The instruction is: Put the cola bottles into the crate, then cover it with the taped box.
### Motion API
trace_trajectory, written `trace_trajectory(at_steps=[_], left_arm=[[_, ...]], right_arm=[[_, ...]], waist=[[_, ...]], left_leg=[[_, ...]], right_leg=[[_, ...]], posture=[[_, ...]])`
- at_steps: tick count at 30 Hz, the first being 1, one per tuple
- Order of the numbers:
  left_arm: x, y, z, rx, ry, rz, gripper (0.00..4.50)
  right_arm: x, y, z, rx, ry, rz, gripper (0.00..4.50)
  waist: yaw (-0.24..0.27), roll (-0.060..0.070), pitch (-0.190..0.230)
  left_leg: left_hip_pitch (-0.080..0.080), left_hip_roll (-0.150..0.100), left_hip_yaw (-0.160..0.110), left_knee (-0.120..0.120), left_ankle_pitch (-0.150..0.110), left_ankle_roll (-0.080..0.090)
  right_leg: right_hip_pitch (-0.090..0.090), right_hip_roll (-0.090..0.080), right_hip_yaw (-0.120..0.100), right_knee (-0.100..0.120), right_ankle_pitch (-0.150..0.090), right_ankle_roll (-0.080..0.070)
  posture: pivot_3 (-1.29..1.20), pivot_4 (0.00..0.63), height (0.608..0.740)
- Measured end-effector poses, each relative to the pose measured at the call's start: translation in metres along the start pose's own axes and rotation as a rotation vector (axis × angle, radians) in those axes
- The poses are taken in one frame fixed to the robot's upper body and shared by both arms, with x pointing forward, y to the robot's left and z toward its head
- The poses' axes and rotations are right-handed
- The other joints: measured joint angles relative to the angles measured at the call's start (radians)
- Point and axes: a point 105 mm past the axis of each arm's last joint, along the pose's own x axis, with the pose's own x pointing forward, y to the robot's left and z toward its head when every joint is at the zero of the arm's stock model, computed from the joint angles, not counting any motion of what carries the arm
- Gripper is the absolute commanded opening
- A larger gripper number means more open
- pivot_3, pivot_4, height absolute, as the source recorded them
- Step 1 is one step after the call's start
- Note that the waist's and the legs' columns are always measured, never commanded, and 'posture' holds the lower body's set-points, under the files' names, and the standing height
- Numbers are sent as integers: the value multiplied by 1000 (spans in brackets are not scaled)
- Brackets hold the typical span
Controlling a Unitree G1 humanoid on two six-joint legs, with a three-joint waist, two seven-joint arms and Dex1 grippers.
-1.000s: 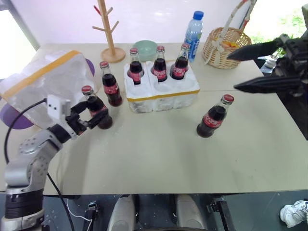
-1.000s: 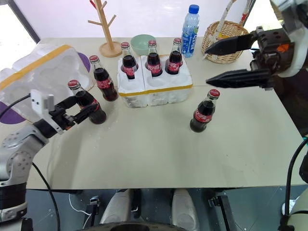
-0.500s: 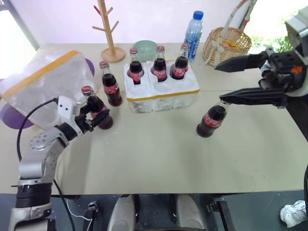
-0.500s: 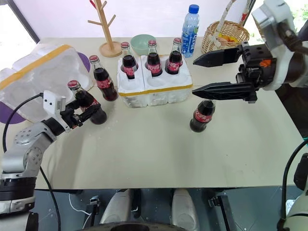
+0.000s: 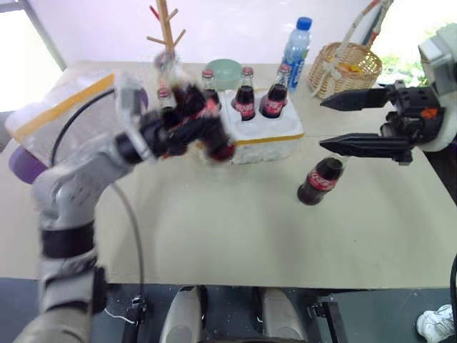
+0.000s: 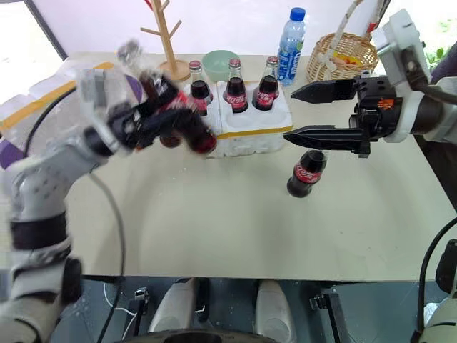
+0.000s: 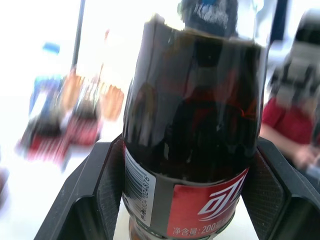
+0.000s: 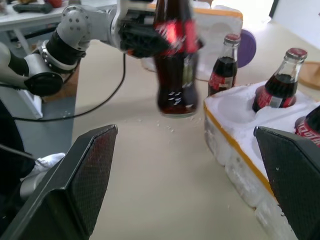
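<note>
Along the table's (image 5: 235, 236) far edge — wooden peg stand (image 5: 166, 28), green bowl (image 5: 224, 71), water bottle (image 5: 296, 44), wicker basket (image 5: 351, 66).

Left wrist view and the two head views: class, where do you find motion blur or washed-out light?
In the head views the left claw and its cola bottle are smeared, while the crate stays sharp; in the left wrist view the held bottle is fairly clear, but the background is blurred and bleached white.

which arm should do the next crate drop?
Left. The left gripper already holds a cola bottle lifted beside the crate. The right gripper is open and empty, above the bottle standing on the table.
</note>
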Motion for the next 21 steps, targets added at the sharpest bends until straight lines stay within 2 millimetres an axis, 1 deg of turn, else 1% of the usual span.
trace_trajectory(at_steps=[2,3,5,7,9,12,13,17,20,21], left_arm=[[29,19,-1,3,-22,53,2669],[40,29,-6,13,-15,86,2669],[60,46,-22,45,38,145,2669],[70,56,-39,73,93,175,2669],[75,64,-58,99,156,193,2669],[75,69,-81,124,246,183,2669],[76,69,-85,137,263,173,2669],[85,67,-91,241,331,148,2669],[87,70,-110,256,397,173,2669],[89,71,-112,263,407,181,2669]], right_arm=[[-1,-3,1,0,-13,-29,4500],[0,-4,1,1,-19,-38,4500],[0,-7,0,5,-26,-60,4500],[0,-8,-2,11,-24,-74,4500],[-1,-9,-7,23,-16,-92,4500],[-2,-13,-13,37,-9,-128,4500],[-4,-15,-15,37,-4,-144,4500],[-7,-21,-24,31,22,-207,4500],[-10,-29,-28,18,40,-259,4500],[-11,-31,-31,20,50,-270,4500]], waist=[[0,0,0],[-1,0,0],[-3,0,0],[-4,0,0],[-4,0,0],[-2,0,0],[0,0,0],[1,0,0],[0,0,0],[0,0,0]], left_leg=[[-1,0,0,2,0,0],[-1,0,0,2,0,0],[-2,-1,0,2,-1,1],[-5,0,0,2,-1,2],[-7,0,0,2,-1,2],[-9,0,0,0,-2,3],[-10,0,0,0,-2,3],[-10,-1,0,2,-2,3],[-9,-1,0,3,-2,3],[-9,-1,0,3,-2,3]], right_leg=[[0,0,0,-1,1,2],[0,0,0,-1,1,2],[-1,0,0,-2,1,2],[-4,0,0,-2,2,3],[-7,0,0,-1,3,5],[-8,0,0,-1,3,5],[-9,0,0,-1,3,5],[-7,0,0,-2,3,6],[-7,0,0,-3,3,6],[-7,0,0,-3,3,6]], posture=[[0,150,740],[0,150,740],[0,150,740],[0,150,740],[0,150,740],[0,150,740],[0,150,740],[0,150,740],[0,150,740],[0,150,740]])
